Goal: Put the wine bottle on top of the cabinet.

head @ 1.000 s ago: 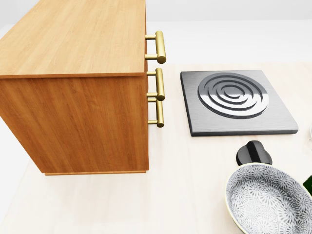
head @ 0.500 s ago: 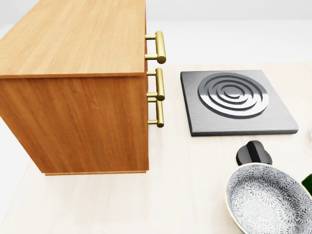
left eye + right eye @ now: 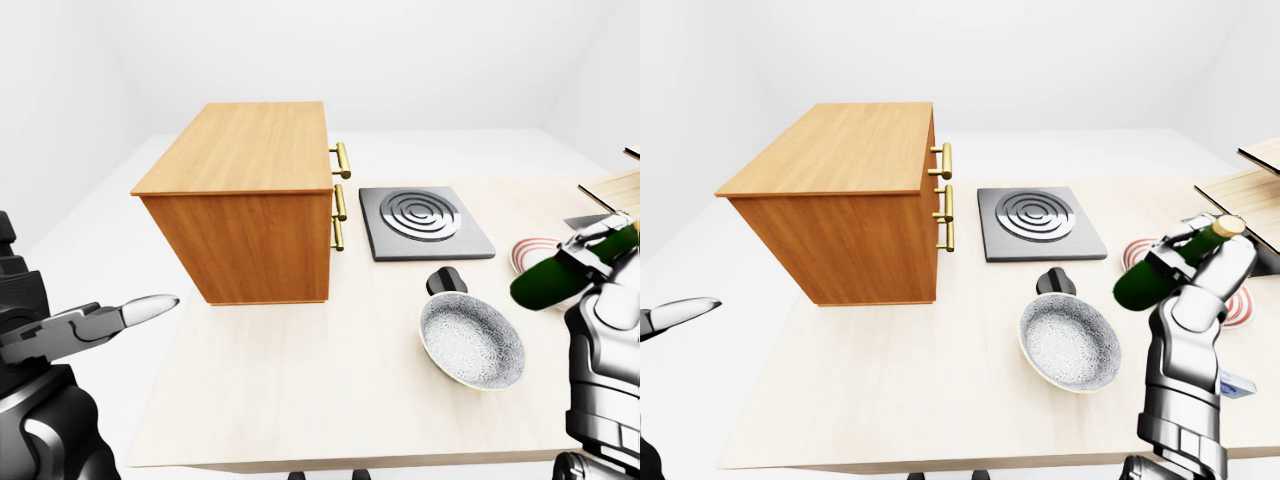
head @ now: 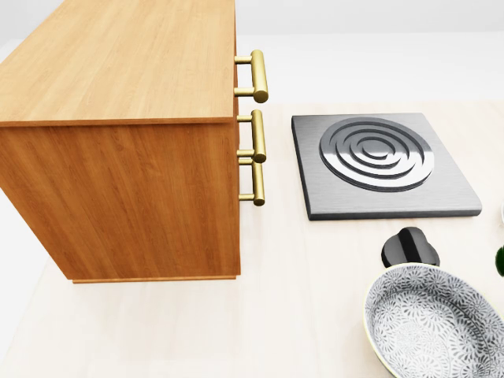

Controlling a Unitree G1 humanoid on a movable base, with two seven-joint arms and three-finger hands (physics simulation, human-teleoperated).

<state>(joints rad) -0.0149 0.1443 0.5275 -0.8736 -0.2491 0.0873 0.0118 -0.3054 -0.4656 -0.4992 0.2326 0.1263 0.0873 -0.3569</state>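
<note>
right hand (image 3: 1200, 255) is holding the wine bottle (image 3: 1160, 269) up at the right of the table (image 3: 900, 380)

the pale table is filling most of the right-eye view, and the wooden cabinet (image 3: 840, 205) is sitting at its upper left with brass handles (image 3: 945, 205) facing right; just right of it the grey burner plate (image 3: 1038, 223) is lying flat, below that the patterned bowl (image 3: 1068, 343) is resting with the black knob (image 3: 1056, 281) just above its rim; the green bottle is tilting, cork end up to the right, raised over the table beside a red-ringed plate (image 3: 1240, 300), well apart from the cabinet, with the right fingers clamping round it; the left hand (image 3: 90, 325) is reaching in at the left edge with fingers spread and empty
</note>
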